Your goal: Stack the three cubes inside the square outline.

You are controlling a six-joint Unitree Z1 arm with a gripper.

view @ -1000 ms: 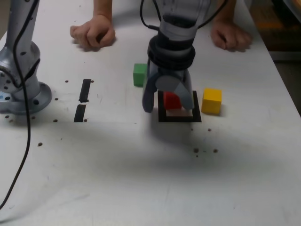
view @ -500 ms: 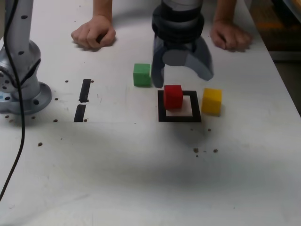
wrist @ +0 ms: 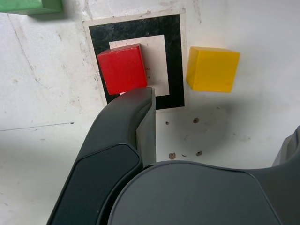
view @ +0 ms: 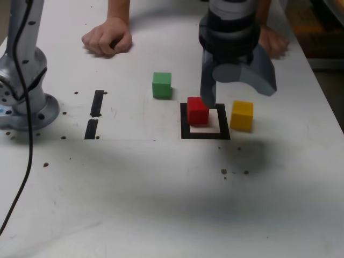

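Observation:
The red cube (view: pixel 198 110) (wrist: pixel 123 68) sits alone inside the square outline (view: pixel 205 133) (wrist: pixel 173 56), toward its back left corner in the exterior view. Just outside the outline, on the exterior view's right, stands the yellow cube (view: pixel 242 114) (wrist: pixel 213 69). The green cube (view: pixel 162 85) (wrist: pixel 33 5) rests on the table behind and to the outline's left. My gripper (view: pixel 236 90) (wrist: pixel 220 117) hangs open above the table, lined up with the yellow cube, holding nothing. One finger (view: pixel 208 97) (wrist: pixel 140 117) hangs higher than the red cube, near its right edge.
A person's two hands (view: pixel 106 36) (view: pixel 271 40) rest on the table's far edge. The arm's base (view: pixel 24 102) stands at the exterior view's left, with a cable (view: pixel 21 177) trailing forward. Two short black tape strips (view: pixel 97 102) (view: pixel 91 129) lie left of the cubes.
The gripper has opened wide, let go of the red cube inside the outline, risen, and shifted toward the exterior view's right. The cubes have stayed put.

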